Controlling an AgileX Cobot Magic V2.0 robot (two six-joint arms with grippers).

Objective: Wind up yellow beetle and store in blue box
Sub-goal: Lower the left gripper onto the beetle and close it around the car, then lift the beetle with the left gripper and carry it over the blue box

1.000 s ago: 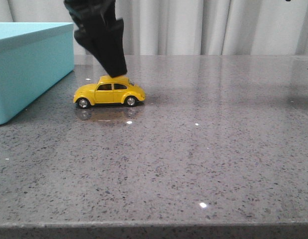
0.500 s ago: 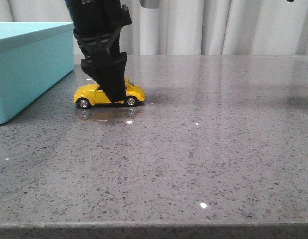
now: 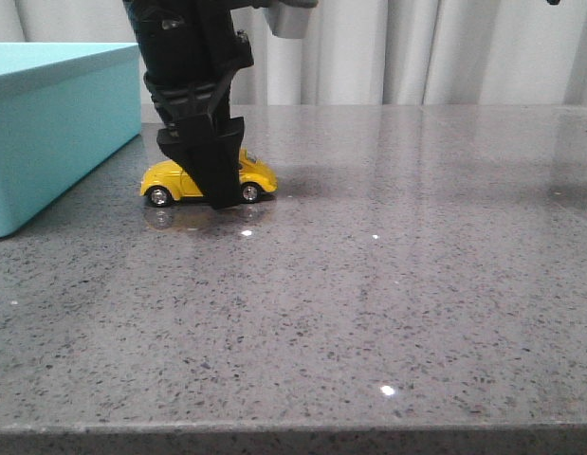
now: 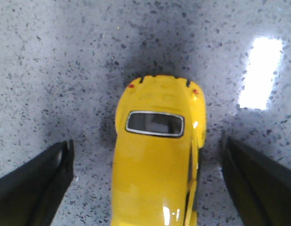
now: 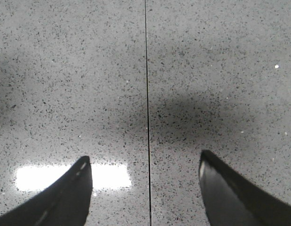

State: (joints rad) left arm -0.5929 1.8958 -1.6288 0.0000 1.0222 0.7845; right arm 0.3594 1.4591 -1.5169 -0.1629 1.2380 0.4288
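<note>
left gripper [image 4: 150, 188] straddles the yellow beetle [image 3: 246, 177], fingers [image 4: 35, 183] spread clear of its sides. right gripper [image 5: 145, 188] hangs open over bare table [image 3: 388, 284]. blue box [image 3: 46, 133] sits far left; no writing readable.

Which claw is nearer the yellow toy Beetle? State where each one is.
Left. The left claw straddles the yellow toy Beetle, fingers open on either side. The right claw hangs open over bare countertop, no car in its view.
</note>
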